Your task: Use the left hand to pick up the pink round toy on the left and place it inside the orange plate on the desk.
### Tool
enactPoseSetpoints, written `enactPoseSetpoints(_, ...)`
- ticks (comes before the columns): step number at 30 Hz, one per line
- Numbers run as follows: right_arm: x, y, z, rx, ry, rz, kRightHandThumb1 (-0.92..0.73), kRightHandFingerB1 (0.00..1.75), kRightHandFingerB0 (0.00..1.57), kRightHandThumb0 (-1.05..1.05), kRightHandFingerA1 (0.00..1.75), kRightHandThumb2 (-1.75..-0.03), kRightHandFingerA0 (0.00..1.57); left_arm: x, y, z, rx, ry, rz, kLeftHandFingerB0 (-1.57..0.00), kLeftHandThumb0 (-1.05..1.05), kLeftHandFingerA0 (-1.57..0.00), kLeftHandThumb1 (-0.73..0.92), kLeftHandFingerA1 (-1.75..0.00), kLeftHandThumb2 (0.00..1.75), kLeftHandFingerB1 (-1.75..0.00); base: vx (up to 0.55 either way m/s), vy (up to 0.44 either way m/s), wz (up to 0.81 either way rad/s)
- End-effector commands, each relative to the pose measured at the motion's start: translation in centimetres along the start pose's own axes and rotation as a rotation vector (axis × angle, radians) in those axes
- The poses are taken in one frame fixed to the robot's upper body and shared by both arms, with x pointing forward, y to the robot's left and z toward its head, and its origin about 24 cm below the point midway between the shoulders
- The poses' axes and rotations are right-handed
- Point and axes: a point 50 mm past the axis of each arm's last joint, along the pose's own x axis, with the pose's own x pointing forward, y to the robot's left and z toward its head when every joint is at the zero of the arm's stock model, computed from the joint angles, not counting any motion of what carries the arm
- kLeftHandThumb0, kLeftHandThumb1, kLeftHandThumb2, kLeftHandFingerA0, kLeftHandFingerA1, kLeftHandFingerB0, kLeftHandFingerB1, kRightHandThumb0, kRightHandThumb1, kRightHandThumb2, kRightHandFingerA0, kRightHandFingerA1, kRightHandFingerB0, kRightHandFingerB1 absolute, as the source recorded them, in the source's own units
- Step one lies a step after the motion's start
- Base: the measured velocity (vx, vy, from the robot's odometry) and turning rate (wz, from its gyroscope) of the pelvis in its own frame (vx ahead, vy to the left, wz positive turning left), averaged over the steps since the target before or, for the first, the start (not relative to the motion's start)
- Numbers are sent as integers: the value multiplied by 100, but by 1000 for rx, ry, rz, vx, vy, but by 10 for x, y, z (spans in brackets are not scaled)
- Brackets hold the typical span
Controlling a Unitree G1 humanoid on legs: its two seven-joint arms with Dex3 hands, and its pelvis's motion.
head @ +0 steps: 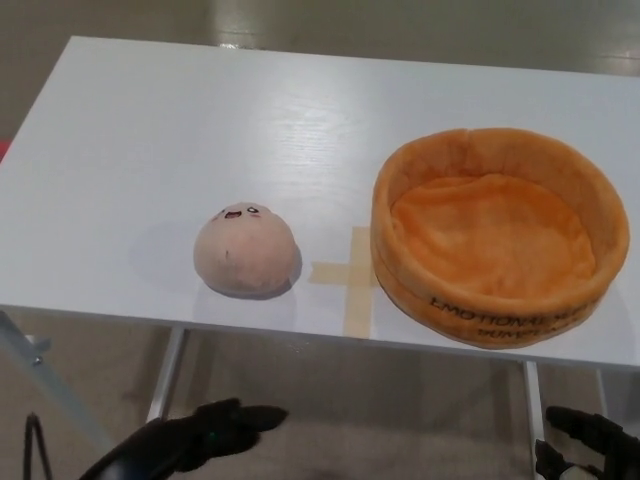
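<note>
Toy (pixel 246 250) near front desk (pixel 150 130) edge | left hand (pixel 195 440) below, open | plate (pixel 498 235) right

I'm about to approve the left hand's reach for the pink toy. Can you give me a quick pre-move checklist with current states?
1. Pink toy sits free on the table, nothing on it: ok.
2. Left hand open, holding nothing: ok.
3. Left hand at the toy: not ok, it is below the table's front edge.
4. Orange plate empty: ok.
5. Right hand away from toy and plate: ok.
6. Right hand open or shut: about half open.
</note>
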Motion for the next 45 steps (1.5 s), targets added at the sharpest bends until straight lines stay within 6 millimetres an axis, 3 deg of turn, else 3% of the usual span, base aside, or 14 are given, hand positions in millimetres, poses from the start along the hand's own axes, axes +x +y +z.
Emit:
enactPoseSetpoints(1, -2, 0, -5, -13, 2, -18, -63, 55, 56, -25, 75, -57, 60, -22, -24, 102, -44, -458, -381, -30, -44, -30, 59, -35, 58, -31, 0, 0, 0)
enactPoseSetpoints(11, -2, 0, -4, -2, 2, -12, -64, 56, 55, -24, 77, -58, 60, -29, 25, 177, 297, -796, -13, -27, -39, -9, 47, -30, 55, -31, 0, 0, 0)
enactPoseSetpoints(12, -2, 0, -4, -3, 1, -12, -64, 56, 55, -25, 77, -57, 60, -27, 31, 182, 334, -815, 41, -22, -41, -7, 36, -35, 61, -36, 0, 0, 0)
enactPoseSetpoints(17, -2, 1, -4, -12, 0, -11, -64, 55, 56, -24, 77, -57, 62, -11, 59, 194, 524, -807, 209, -19, -38, 0, 40, -25, 53, -29, 0, 0, 0)
enactPoseSetpoints(19, -2, 1, -4, -10, 2, -11, -64, 55, 56, -24, 76, -58, 62, -5, 65, 196, 582, -780, 250, -10, -41, 0, 30, -19, 67, -36, 0, 0, 0)
enactPoseSetpoints(20, -2, 1, -5, -9, 4, -9, -65, 54, 54, -25, 74, -58, 60, 2, 72, 196, 637, -743, 277, -6, -50, 0, 35, 0, 65, -25, 0, 0, 0)
enactPoseSetpoints(21, -2, 2, -5, -9, 5, -7, -65, 54, 54, -25, 74, -58, 60, 7, 77, 197, 675, -718, 295, -6, -50, 0, 35, 0, 65, -25, 0, 0, 0)
enactPoseSetpoints(24, -3, 2, -7, -16, 10, -5, -64, 54, 55, -24, 71, -58, 61, 41, 99, 186, 767, -562, 340, -9, -43, 0, 31, -5, 65, -28, 0, 0, 0)
enactPoseSetpoints(32, -3, 2, -9, 8, 18, 0, -64, 53, 54, -23, 71, -59, 60, 80, 118, 165, 871, -387, 384, -9, -49, 0, 34, -3, 66, -25, 0, 0, 0)
enactPoseSetpoints(37, -4, 2, -10, 0, 25, -2, -64, 52, 55, -24, 68, -58, 61, 109, 133, 132, 878, -158, 329, -9, -42, 0, 29, -6, 64, -27, 0, 0, 0)
enactPoseSetpoints(38, -4, 2, -10, -1, 24, -1, -64, 52, 54, -25, 70, -58, 60, 112, 134, 126, 870, -134, 324, -13, -34, 0, 40, -18, 53, -27, 0, 0, 0)
enactPoseSetpoints(42, -5, 2, -11, -1, 21, 2, -64, 53, 55, -25, 70, -58, 61, 121, 136, 103, 837, -42, 304, -10, -36, 0, 29, -19, 66, -36, 0, 0, 0)
enactPoseSetpoints(43, -5, 2, -12, 0, 21, 2, -64, 52, 54, -24, 70, -59, 60, 123, 136, 97, 833, -17, 302, -13, -33, 0, 40, -24, 52, -30, 0, 0, 0)
enactPoseSetpoints(45, -5, 2, -12, 4, 22, 1, -64, 52, 54, -23, 69, -58, 61, 125, 136, 88, 825, 23, 293, -16, -30, -4, 40, -24, 53, -30, 0, 0, 0)
